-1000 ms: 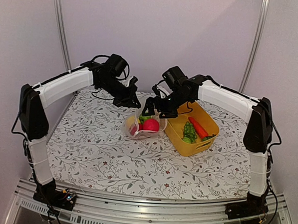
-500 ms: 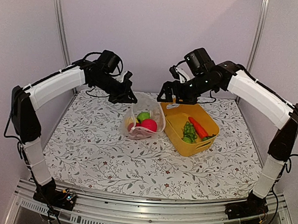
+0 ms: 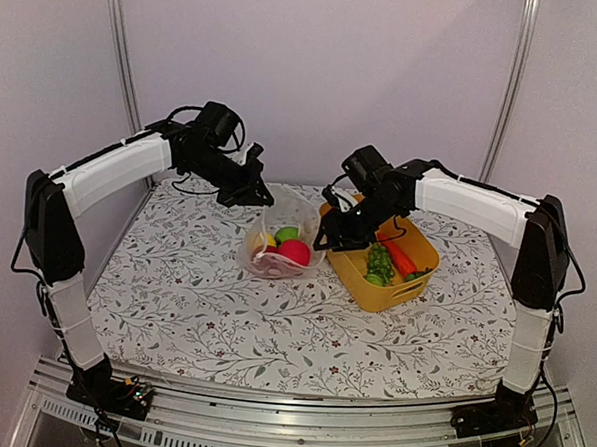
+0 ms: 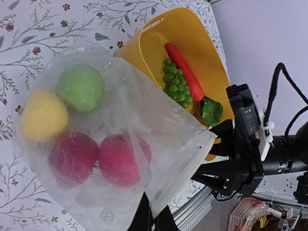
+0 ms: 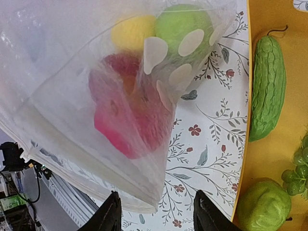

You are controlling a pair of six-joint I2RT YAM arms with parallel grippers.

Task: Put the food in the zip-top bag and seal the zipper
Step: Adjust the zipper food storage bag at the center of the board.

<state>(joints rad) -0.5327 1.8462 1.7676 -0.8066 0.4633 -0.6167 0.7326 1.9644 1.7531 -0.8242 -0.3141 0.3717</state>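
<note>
The zip-top bag (image 3: 277, 254) stands open on the table, its mouth held up by my left gripper (image 3: 258, 193). In the left wrist view that gripper (image 4: 154, 222) is shut on the bag's rim by the zipper (image 4: 185, 171). Inside the bag are a lemon (image 4: 43, 115), a green fruit (image 4: 80, 87) and two red pieces (image 4: 122, 159). My right gripper (image 3: 330, 235) is low at the bag's right side. Its jaws (image 5: 158, 216) stand apart, with the bag's corner (image 5: 144, 197) hanging between them. More food lies in the tub: a carrot (image 3: 397, 255) and grapes (image 3: 379, 260).
The yellow tub (image 3: 377, 298) sits just right of the bag, almost touching it. It also holds a cucumber (image 5: 264, 86) and a green fruit (image 5: 262, 207). The flowered tablecloth (image 3: 223, 320) covers the table.
My right arm has dropped from above the tub's back rim to the bag's right edge, and its jaws have narrowed. The left gripper keeps its hold on the bag's rim.
</note>
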